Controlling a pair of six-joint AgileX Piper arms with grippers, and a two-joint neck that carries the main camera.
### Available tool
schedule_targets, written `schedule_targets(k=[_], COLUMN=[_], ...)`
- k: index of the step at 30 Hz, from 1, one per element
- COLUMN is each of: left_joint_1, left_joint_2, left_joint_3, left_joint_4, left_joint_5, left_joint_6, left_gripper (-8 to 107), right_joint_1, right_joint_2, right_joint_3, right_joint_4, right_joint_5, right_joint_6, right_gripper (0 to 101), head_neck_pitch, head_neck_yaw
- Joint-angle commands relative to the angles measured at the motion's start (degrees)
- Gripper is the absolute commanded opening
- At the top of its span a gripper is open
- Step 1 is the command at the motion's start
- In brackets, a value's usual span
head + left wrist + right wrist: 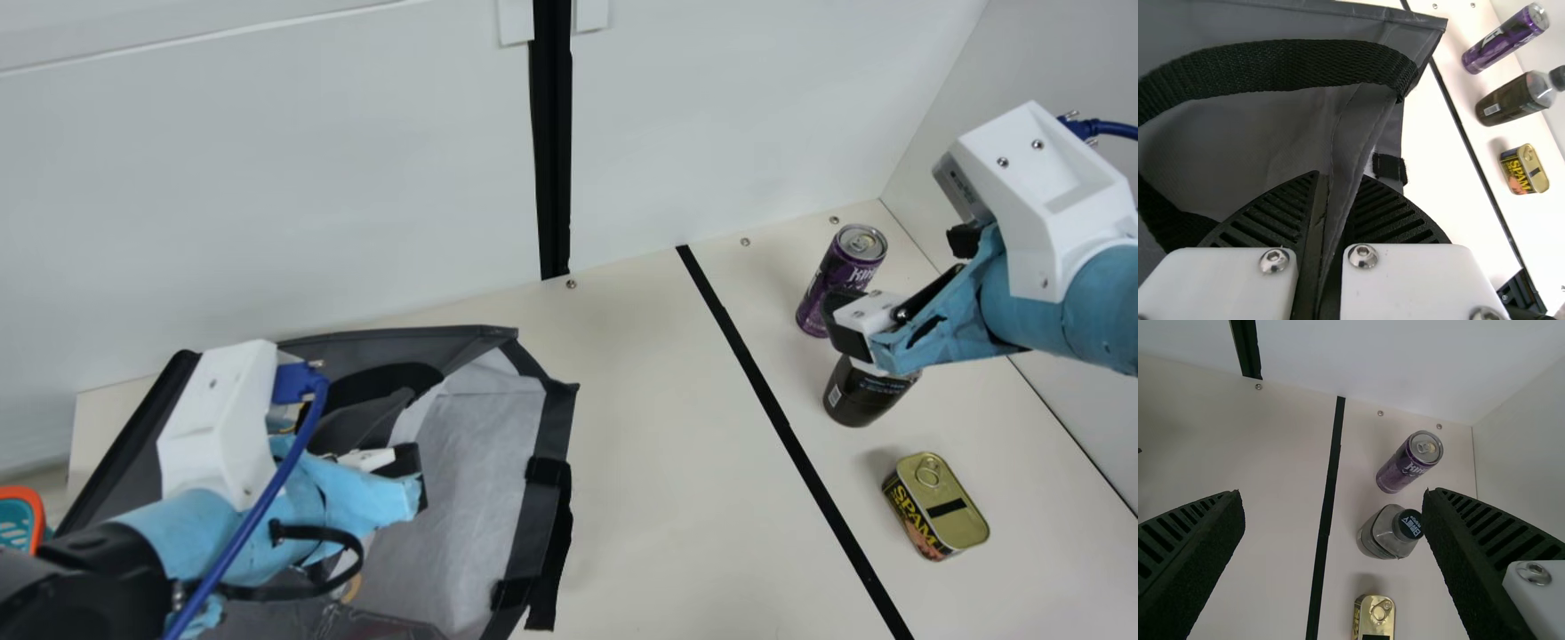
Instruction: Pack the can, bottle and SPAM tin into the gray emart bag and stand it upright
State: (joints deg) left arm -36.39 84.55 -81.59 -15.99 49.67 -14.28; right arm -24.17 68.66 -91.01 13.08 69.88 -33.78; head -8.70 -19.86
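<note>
In the main view, my left gripper is over the gray bag, which lies with its mouth spread and pale lining showing. The left wrist view has the left gripper shut on a fold of the bag's gray fabric, beside a black strap. My right gripper hangs above the dark bottle, hiding its upper part. Behind the bottle stands the purple can; nearer the front is the SPAM tin. In the right wrist view, the right gripper is open with nothing held.
A black tape line runs along the table between the bag and the three goods. White walls rise at the back and right. An orange-rimmed teal basket shows at the far left edge.
</note>
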Motion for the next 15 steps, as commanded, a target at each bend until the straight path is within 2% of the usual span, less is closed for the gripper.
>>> schedule_targets(k=[1, 15], left_joint_1=[0.66, 5.15], left_joint_2=[0.1, 0.83], left_joint_3=[0.25, 1.13], left_joint_4=[-2.44, -10.0], left_joint_5=[-0.39, -1.73], left_joint_6=[1.37, 7.58], left_gripper=[-8, -8], right_joint_1=[0.0, 0.0], right_joint_2=[0.0, 0.0], right_joint_3=[0.0, 0.0], right_joint_4=[0.0, 0.0], right_joint_5=[0.0, 0.0], right_joint_6=[0.0, 0.0], right_gripper=[95, 95], head_neck_pitch=[-1.3, -1.3], head_neck_yaw=[-0.14, -0.14])
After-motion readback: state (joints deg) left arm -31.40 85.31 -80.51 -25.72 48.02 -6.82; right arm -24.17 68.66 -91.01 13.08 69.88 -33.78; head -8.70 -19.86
